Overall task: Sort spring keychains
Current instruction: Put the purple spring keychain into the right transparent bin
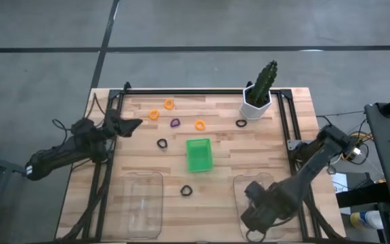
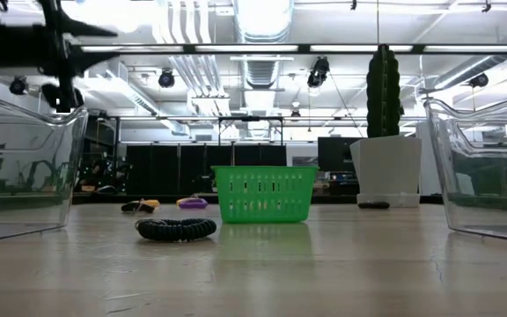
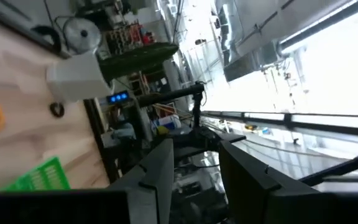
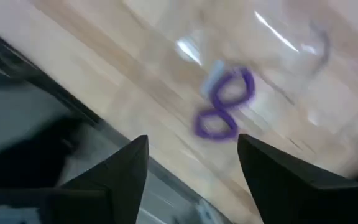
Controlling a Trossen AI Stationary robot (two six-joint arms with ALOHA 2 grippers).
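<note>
No brand, label or writing can be read anywhere. Taking the green tray [image 1: 198, 154] as the landmark: nearest the camera side of the bench [image 1: 208, 115], the right tool [image 1: 259, 203] hangs over the right clear container [image 1: 257, 203], on the near right of the tray, its fingers apart and gripping nothing; in its wrist view two purple spring keychains [image 4: 225, 102] lie side by side just beyond the fingertips, on the container's floor as far as the blur lets one tell. The left clear container [image 1: 143, 203], near left of the tray, looks empty. A black keychain [image 1: 186, 190] lies on the bench just in front of the tray, between the two containers. The tray itself shows nothing inside. Just left of it lies another black keychain [image 1: 162, 143]; behind it a purple keychain [image 1: 175, 123], and three orange keychains [image 1: 200, 125] spread farther back. A black one [image 1: 241, 123] sits behind-right, beside the white cactus pot [image 1: 256, 105]. The left tool [image 1: 133, 125] hovers far left-behind the tray, fingers apart, empty.
</note>
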